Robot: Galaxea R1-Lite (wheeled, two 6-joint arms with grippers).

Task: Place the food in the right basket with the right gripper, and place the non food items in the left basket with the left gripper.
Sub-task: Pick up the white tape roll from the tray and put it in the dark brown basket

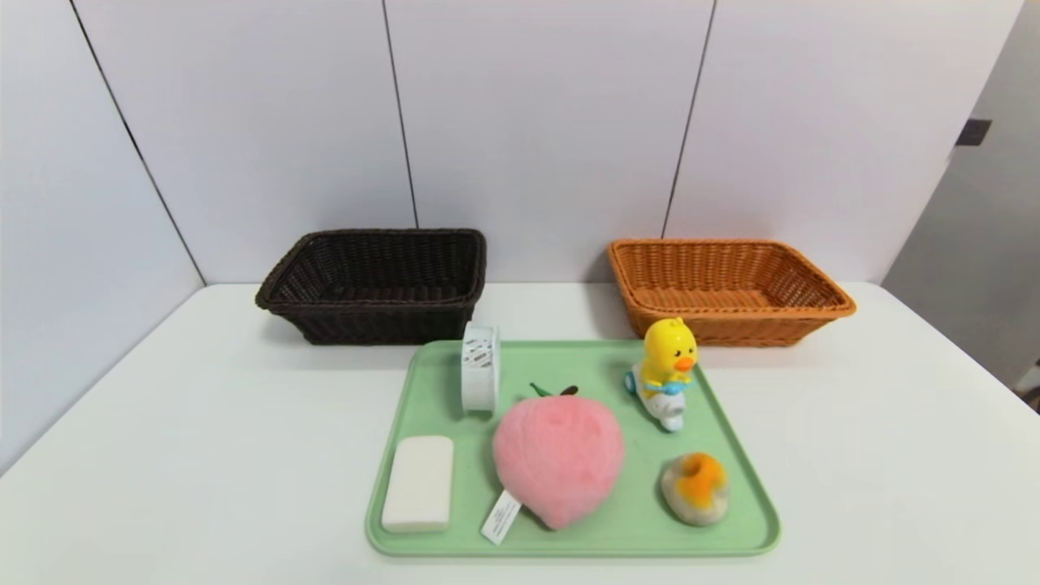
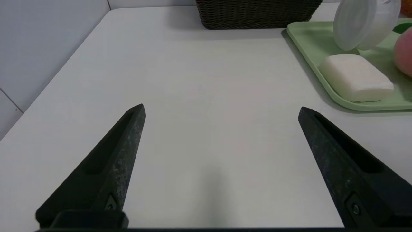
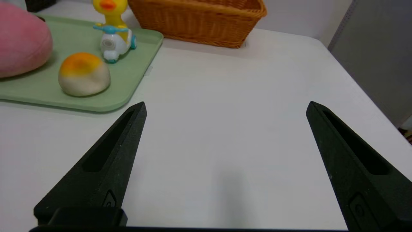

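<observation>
No writing can be read; a white tag (image 1: 500,517) hangs from the pink plush peach (image 1: 558,457), its print too small to tell. The green tray (image 1: 585,361) on the table (image 1: 203,422) holds the peach, a white soap bar (image 1: 418,483) lying lengthwise front to back, a round white container (image 1: 479,367) on edge, a yellow duck toy (image 1: 666,370) and an orange-topped bun (image 1: 695,487). Behind stand the dark basket (image 1: 378,284) and orange basket (image 1: 727,288), nothing visible inside. The left gripper (image 2: 221,109) and right gripper (image 3: 226,106) hover over bare table beside the tray, fingers spread wide.
</observation>
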